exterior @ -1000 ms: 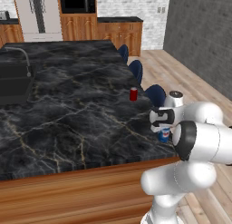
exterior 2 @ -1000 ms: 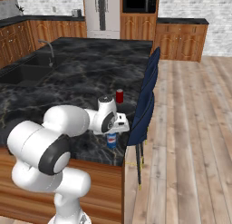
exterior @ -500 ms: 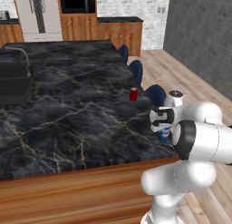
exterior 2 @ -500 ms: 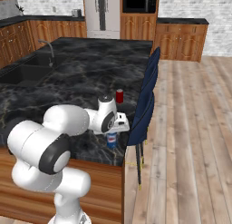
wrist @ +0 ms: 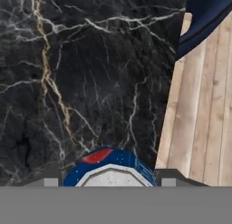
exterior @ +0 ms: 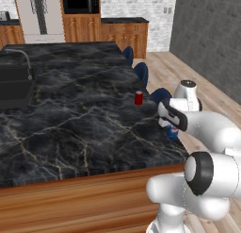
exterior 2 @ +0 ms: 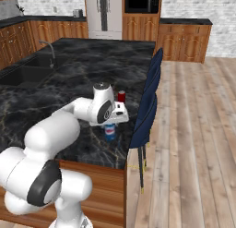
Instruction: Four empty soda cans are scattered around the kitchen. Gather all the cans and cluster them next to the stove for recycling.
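In the left base view, I see the sink at the left edge, set into the dark marble tabletop. Above it, along the top of the frame, stand the fridge and the black microwave. Near the centre-right a red can stands upright close to the tabletop's right edge, with blue chairs just past that edge. Further right, my gripper holds the blue and white can, lifted above the tabletop's near right corner.

In the right base view, the sink lies at the left, the arm reaches across the middle, and the blue and white can hangs from the hand, near the tabletop's right edge. The red can is just behind it. The chairs stand to the right on the wood floor.

In the hand view, the can's silver top and blue rim sit at the bottom centre, between the finger tips. The jaws look closed on the blue and white can.
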Motion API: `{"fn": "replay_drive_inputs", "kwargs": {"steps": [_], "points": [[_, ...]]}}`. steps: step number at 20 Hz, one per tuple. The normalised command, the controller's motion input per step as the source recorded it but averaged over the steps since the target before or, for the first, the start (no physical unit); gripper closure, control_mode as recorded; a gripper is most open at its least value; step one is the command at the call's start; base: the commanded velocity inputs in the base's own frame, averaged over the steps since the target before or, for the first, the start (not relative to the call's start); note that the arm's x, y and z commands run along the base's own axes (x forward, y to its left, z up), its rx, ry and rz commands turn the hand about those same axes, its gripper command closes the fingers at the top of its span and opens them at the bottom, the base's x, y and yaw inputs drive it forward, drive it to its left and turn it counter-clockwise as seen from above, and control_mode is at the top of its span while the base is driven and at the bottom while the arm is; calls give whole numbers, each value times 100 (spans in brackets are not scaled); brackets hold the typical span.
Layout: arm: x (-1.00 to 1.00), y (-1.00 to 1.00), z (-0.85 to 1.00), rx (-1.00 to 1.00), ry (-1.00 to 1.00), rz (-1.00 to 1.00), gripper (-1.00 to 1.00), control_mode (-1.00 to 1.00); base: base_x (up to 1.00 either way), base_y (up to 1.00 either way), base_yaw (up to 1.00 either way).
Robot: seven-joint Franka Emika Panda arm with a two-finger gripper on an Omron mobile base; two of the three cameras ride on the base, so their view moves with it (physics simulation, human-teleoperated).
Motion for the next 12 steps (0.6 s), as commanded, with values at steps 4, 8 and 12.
{"fn": "replay_drive_inputs", "kwargs": {"steps": [4, 8, 12], "points": [[-32, 7, 66, 5, -15, 7, 100, -100, 0, 0, 0], [-48, 0, 20, 21, -21, 9, 100, -100, 0, 0, 0], [-48, 1, 5, 12, -30, 8, 100, -100, 0, 0, 0]]}}
